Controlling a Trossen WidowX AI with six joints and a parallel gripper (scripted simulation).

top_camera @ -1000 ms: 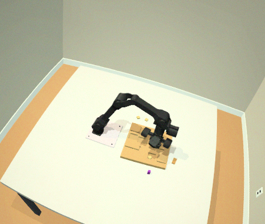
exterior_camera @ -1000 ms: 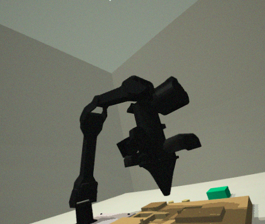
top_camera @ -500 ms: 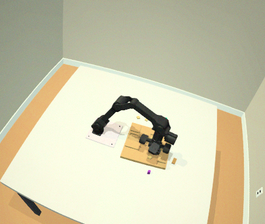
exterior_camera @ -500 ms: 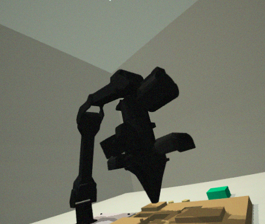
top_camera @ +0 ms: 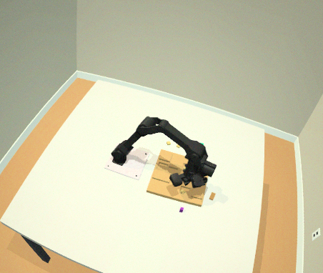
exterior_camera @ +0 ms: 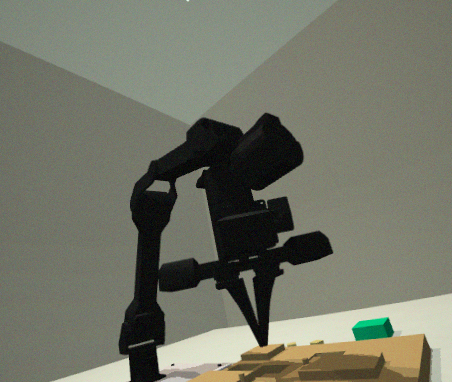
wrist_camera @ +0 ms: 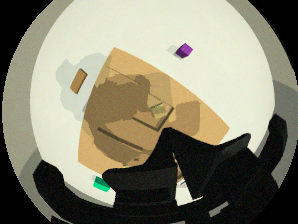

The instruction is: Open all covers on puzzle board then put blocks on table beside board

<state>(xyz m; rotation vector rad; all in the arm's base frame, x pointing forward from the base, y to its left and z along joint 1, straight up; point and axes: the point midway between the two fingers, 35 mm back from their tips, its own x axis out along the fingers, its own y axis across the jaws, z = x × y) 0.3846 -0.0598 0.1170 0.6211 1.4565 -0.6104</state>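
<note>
The wooden puzzle board (top_camera: 158, 188) (exterior_camera: 414, 352) (wrist_camera: 214, 126) lies flat, with wood-coloured covers and dark slots. A yellow block (top_camera: 183, 191) (wrist_camera: 159, 109) sits in an uncovered well. Two yellow blocks (top_camera: 169, 143) (exterior_camera: 317, 342) lie on the table behind the board. My gripper (top_camera: 186, 182) (exterior_camera: 263, 345) (wrist_camera: 166, 131) is shut and empty, over the board. In the exterior view its tips appear close to a raised cover (exterior_camera: 263, 352); contact is unclear. The arm and its shadow hide other wells and covers, so their state cannot be told.
A brown block (top_camera: 212, 196) (wrist_camera: 78, 81) lies right of the board in the top view. A small purple block (top_camera: 181, 209) (wrist_camera: 184, 50) lies before it, and a larger green block (top_camera: 201, 144) (exterior_camera: 373, 329) (wrist_camera: 101, 184) behind. The arm's base plate (top_camera: 130, 168) is on the left.
</note>
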